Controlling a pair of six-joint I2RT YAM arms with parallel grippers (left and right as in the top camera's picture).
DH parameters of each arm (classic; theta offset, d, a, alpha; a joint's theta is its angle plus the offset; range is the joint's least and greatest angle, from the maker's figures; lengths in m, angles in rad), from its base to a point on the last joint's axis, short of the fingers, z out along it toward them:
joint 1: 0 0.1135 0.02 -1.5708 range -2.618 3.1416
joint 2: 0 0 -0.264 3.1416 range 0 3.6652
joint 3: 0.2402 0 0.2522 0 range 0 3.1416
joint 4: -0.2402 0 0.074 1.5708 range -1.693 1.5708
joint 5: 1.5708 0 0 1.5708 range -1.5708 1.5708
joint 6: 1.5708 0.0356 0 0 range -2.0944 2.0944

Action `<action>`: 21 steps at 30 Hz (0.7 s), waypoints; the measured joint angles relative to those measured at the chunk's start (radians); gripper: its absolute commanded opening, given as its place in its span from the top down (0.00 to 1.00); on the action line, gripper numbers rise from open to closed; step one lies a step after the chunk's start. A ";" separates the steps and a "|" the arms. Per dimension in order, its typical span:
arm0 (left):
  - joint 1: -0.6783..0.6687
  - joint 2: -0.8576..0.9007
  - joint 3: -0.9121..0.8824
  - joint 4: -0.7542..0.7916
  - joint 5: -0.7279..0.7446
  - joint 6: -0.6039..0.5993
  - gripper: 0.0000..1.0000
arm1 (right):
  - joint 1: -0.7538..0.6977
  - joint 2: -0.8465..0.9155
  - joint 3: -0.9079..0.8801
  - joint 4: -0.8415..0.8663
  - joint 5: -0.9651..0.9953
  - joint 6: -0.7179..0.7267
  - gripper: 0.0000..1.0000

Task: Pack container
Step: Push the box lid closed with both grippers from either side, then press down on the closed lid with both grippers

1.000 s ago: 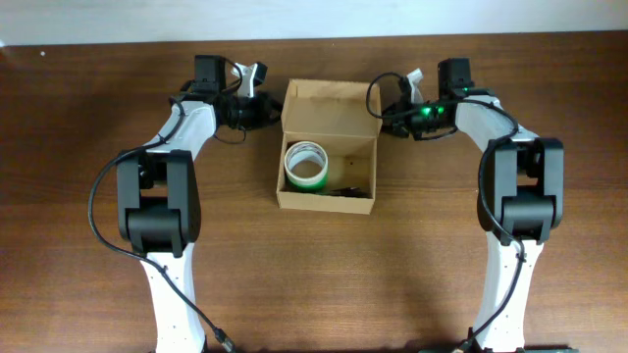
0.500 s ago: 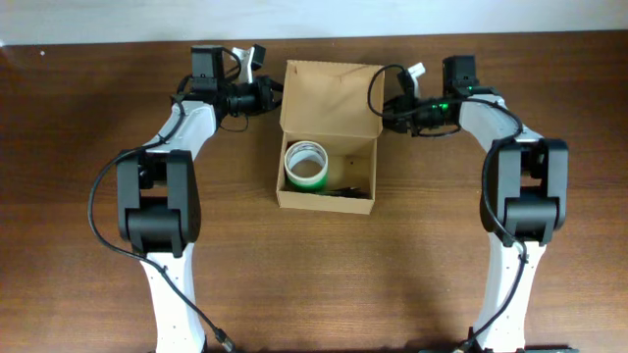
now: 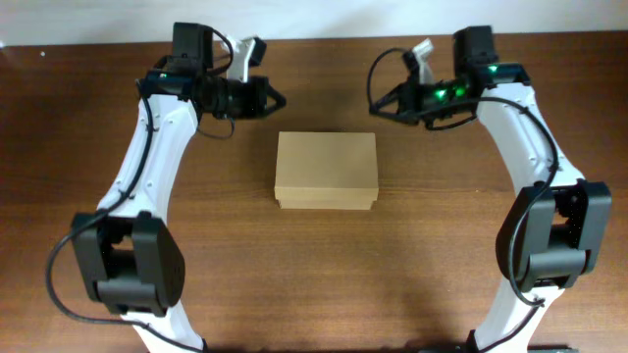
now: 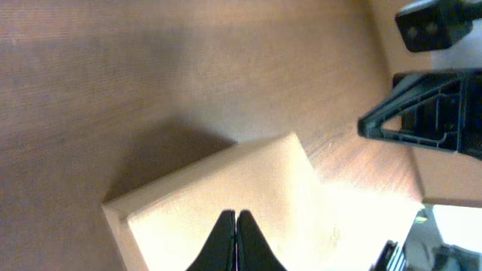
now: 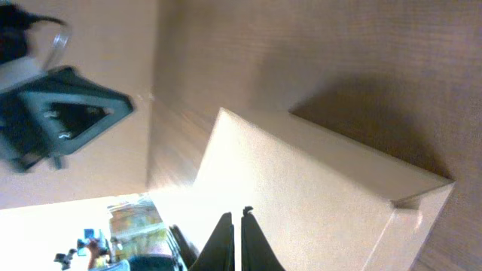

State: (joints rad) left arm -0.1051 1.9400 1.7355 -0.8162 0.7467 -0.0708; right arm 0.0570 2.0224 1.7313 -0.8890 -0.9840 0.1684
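**One small tan-brown rectangular cardboard container (image 3: 326, 171), lid down, in the middle of the dark brown wooden worktop (image 3: 442, 255)**

One container is the whole count of task things. It is plain and unmarked, and its flap lid is folded flat over the top, so nothing of the inside shows. From overhead it is a clean tan rectangle, longer from left to right, with a thin darker strip of front wall showing along its near side. It sits flat on the worktop, about midway between the left and right edges and well apart from every corner. In the left wrist view the lid is pale and smooth, and a dark shadow falls on the wood beside it. The right wrist view shows the lid's rim overlapping a side wall at one corner.

Two white-and-black arms reach in, one from each side, and each carries one tool. The left tool (image 3: 278, 99) hangs between the container and the far edge, toward the far left corner. The right tool (image 3: 378, 106) mirrors it toward the far right corner. Their tips point at each other, and both are apart from the container.

In its own camera the left tool's black fingers (image 4: 224, 235) are pressed together tip to tip, pinching nothing. The right tool's fingers (image 5: 221, 238) are closed too, with only a hairline slit between them, and they grip nothing.
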 measured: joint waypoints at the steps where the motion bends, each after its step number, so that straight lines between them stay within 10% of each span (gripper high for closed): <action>1: -0.011 -0.019 0.000 -0.057 -0.038 0.013 0.98 | 0.022 -0.013 0.000 -0.058 0.050 -0.024 0.96; 11: -0.170 -0.138 0.000 -0.355 -0.457 0.050 0.98 | 0.248 -0.288 0.002 -0.353 0.541 -0.021 0.96; 21: -0.210 -0.141 -0.144 -0.275 -0.546 0.052 0.98 | 0.317 -0.274 -0.161 -0.262 0.666 -0.009 0.96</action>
State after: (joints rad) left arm -0.3153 1.7988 1.5917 -1.0916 0.2012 -0.0185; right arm 0.3740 1.7481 1.5700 -1.1507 -0.3180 0.1593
